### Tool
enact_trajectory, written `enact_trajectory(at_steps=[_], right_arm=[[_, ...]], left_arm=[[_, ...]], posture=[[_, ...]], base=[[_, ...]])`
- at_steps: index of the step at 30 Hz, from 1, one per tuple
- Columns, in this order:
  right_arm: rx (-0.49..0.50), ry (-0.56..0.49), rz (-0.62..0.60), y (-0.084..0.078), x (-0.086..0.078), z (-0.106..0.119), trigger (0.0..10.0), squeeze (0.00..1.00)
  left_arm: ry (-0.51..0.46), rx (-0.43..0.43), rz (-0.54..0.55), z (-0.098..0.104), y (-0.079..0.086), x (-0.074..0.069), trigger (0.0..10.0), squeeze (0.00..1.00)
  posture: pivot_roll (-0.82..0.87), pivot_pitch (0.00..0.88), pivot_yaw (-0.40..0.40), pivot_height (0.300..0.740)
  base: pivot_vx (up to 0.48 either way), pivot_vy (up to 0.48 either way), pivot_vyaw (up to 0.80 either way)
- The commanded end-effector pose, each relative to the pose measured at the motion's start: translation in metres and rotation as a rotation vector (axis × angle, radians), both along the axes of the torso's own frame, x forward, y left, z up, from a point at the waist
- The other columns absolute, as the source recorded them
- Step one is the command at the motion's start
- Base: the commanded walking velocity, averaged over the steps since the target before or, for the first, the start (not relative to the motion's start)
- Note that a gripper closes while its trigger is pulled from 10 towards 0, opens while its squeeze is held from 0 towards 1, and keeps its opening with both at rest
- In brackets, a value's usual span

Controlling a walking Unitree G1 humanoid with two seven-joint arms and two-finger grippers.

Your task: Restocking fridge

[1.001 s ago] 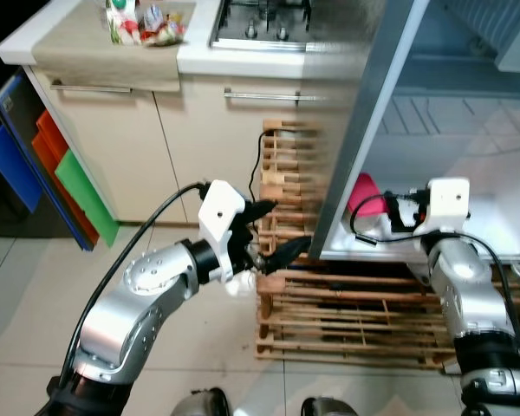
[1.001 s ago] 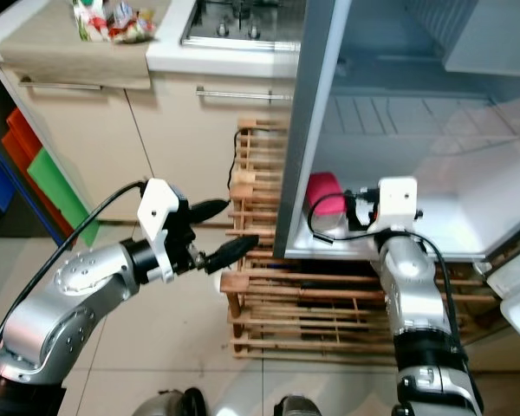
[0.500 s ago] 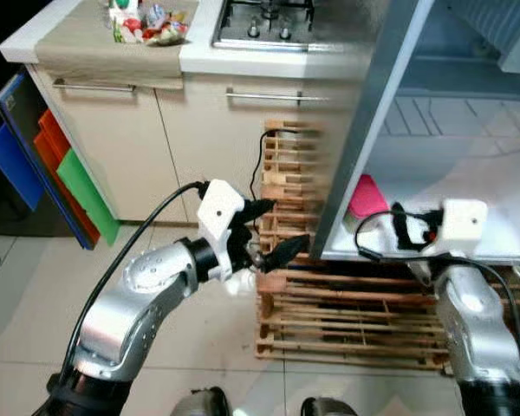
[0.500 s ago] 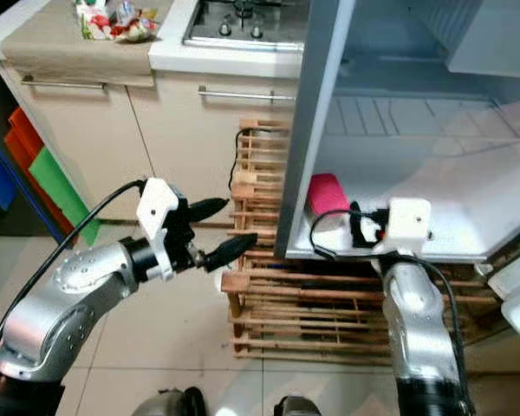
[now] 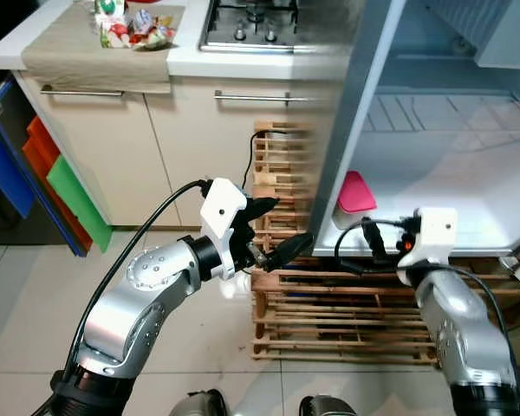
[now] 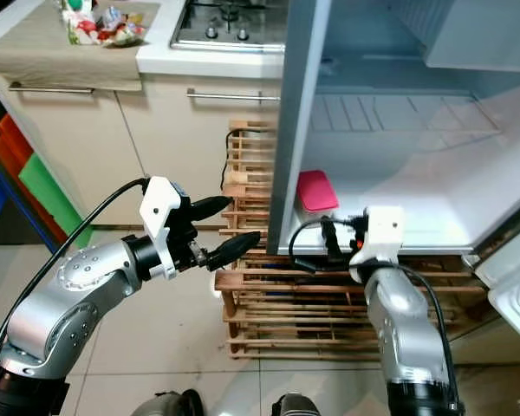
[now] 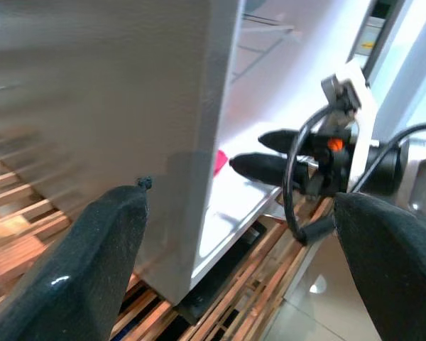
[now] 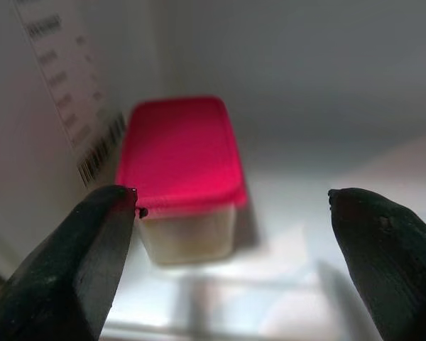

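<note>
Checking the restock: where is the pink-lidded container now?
The pink-lidded container sits on the fridge's bottom shelf, against its left wall, just ahead of the open right gripper.

Pink-lidded container (image 8: 181,170) rests on white fridge floor (image 5: 451,212).

— What sort of place?
— A home kitchen. Gas hob (image 5: 247,24) at twelve o'clock, set in a white countertop (image 5: 191,61) over cream cabinets (image 5: 169,147).
— Anything else?
— Open fridge (image 5: 433,165) at two o'clock, standing on a wooden pallet (image 5: 347,321); tiled floor (image 5: 26,347).
</note>
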State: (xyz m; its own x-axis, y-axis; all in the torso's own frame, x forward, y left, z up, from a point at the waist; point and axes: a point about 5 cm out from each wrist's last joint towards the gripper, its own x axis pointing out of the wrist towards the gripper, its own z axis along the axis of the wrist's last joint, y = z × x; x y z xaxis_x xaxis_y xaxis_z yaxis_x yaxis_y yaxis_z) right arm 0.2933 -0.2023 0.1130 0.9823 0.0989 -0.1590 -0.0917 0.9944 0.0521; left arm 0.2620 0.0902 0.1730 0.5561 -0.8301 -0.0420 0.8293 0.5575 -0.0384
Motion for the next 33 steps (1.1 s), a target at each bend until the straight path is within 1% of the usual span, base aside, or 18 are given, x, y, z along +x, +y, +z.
enact_trajectory(at_steps=[1, 4, 5, 6, 7, 9, 10, 11, 13, 16, 17, 21, 23, 25, 26, 29, 30, 33], right_arm=[[-0.018, 0.024, 0.014, 0.0, 0.002, -0.002, 10.0, 0.0], [-0.03, 0.027, 0.048, 0.007, 0.008, -0.003, 10.0, 0.0], [-0.038, 0.023, 0.071, 0.012, 0.016, -0.002, 10.0, 0.0], [-0.038, 0.023, 0.071, 0.012, 0.016, -0.002, 10.0, 0.0], [-0.036, 0.025, 0.075, 0.013, 0.02, -0.003, 10.0, 0.0], [-0.037, 0.036, 0.074, 0.014, 0.028, -0.005, 10.0, 0.0], [-0.037, 0.036, 0.074, 0.014, 0.028, -0.005, 10.0, 0.0], [-0.04, 0.044, 0.074, 0.014, 0.033, -0.007, 10.0, 0.0], [-0.043, 0.051, 0.069, 0.013, 0.04, -0.009, 10.0, 0.0], [-0.052, 0.052, 0.059, 0.011, 0.044, -0.01, 10.0, 0.0], [-0.072, 0.04, 0.051, 0.01, 0.048, -0.009, 10.0, 0.0], [-0.094, -0.004, 0.053, 0.009, 0.051, -0.001, 10.0, 0.0], [-0.106, -0.044, 0.035, 0.006, 0.048, 0.007, 10.0, 0.0], [-0.129, -0.093, 0.005, 0.001, 0.04, 0.016, 10.0, 0.0], [-0.129, -0.093, 0.005, 0.001, 0.04, 0.016, 10.0, 0.0], [-0.139, -0.18, -0.05, -0.004, 0.015, 0.03, 10.0, 0.0], [-0.139, -0.18, -0.05, -0.004, 0.015, 0.03, 10.0, 0.0], [-0.141, -0.187, -0.107, -0.011, -0.007, 0.028, 10.0, 0.0]], left_arm=[[-0.015, 0.01, 0.004, 0.002, 0.001, 0.002, 10.0, 0.0], [-0.013, 0.007, 0.009, 0.001, 0.001, 0.001, 10.0, 0.0], [-0.01, 0.006, 0.008, 0.0, 0.0, 0.0, 10.0, 0.0], [-0.01, 0.006, 0.008, 0.0, 0.0, 0.0, 10.0, 0.0], [-0.008, 0.006, 0.008, 0.0, 0.0, -0.001, 10.0, 0.0], [-0.005, 0.006, 0.008, 0.0, 0.0, -0.001, 10.0, 0.0], [-0.005, 0.006, 0.008, 0.0, 0.0, -0.001, 10.0, 0.0], [-0.005, 0.006, 0.009, -0.001, 0.0, -0.001, 10.0, 0.0], [-0.007, 0.007, 0.014, 0.0, 0.001, -0.001, 10.0, 0.0], [-0.007, 0.007, 0.019, 0.001, 0.002, -0.001, 10.0, 0.0], [-0.007, 0.008, 0.022, 0.001, 0.002, -0.002, 10.0, 0.0], [-0.005, 0.009, 0.024, 0.0, 0.003, -0.004, 10.0, 0.0], [-0.004, 0.009, 0.028, 0.001, 0.004, -0.005, 10.0, 0.0], [-0.003, 0.01, 0.033, 0.0, 0.005, -0.005, 10.0, 0.0], [-0.003, 0.01, 0.033, 0.0, 0.005, -0.005, 10.0, 0.0], [0.003, 0.012, 0.032, -0.001, 0.005, -0.006, 10.0, 0.0], [0.003, 0.012, 0.032, -0.001, 0.005, -0.006, 10.0, 0.0], [0.006, 0.013, 0.029, -0.001, 0.005, -0.007, 10.0, 0.0]], posture=[[-0.15, 0.095, -0.01, 0.74], [-0.14, 0.101, -0.013, 0.74], [-0.14, 0.105, -0.015, 0.74], [-0.14, 0.105, -0.015, 0.74], [-0.14, 0.108, -0.015, 0.74], [-0.14, 0.109, -0.017, 0.74], [-0.14, 0.109, -0.017, 0.74], [-0.13, 0.112, -0.02, 0.74], [-0.12, 0.115, -0.024, 0.74], [-0.12, 0.116, -0.025, 0.74], [-0.11, 0.12, -0.027, 0.74], [-0.11, 0.126, -0.034, 0.74], [-0.11, 0.13, -0.036, 0.74], [-0.11, 0.134, -0.038, 0.74], [-0.11, 0.134, -0.038, 0.74], [-0.13, 0.14, -0.037, 0.74], [-0.13, 0.14, -0.037, 0.74], [-0.13, 0.142, -0.036, 0.74]], base=[[0.0, 0.0, 0.0], [0.0, 0.0, 0.0], [0.0, 0.0, 0.0], [0.0, 0.0, 0.0], [0.0, 0.0, 0.0], [0.0, 0.0, 0.0], [0.0, 0.0, 0.0], [0.0, 0.0, 0.0], [0.0, 0.0, 0.0], [0.0, 0.0, 0.0], [0.0, 0.0, 0.0], [0.0, 0.0, 0.0], [0.0, 0.0, 0.0], [0.0, 0.0, 0.0], [0.0, 0.0, 0.0], [0.0, 0.0, 0.0], [0.0, 0.0, 0.0], [0.0, 0.0, 0.0]])
